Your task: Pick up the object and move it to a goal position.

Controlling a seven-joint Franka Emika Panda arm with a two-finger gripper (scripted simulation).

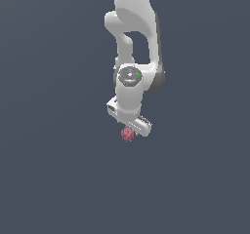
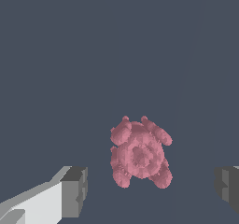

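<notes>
A white, glossy robot arm (image 1: 131,43) reaches down over a plain, dark slate-grey surface (image 1: 49,179) whose edges and corners fall outside both views, so nothing can be placed against them. At the arm's end the white tool (image 2: 151,190) with dark grey finger pads (image 2: 74,190) stands wide open, holding nothing. The small pinkish-red, teddy-bear-like object (image 2: 139,154) sits in the gap between the two pads in the wrist view, apart from both of them, with clear grey showing on either side. In the exterior view the object (image 1: 127,134) appears just below the tool's underside; whether it rests on the surface cannot be told. No brand, label or writing is readable on the arm, the tool or the object.
</notes>
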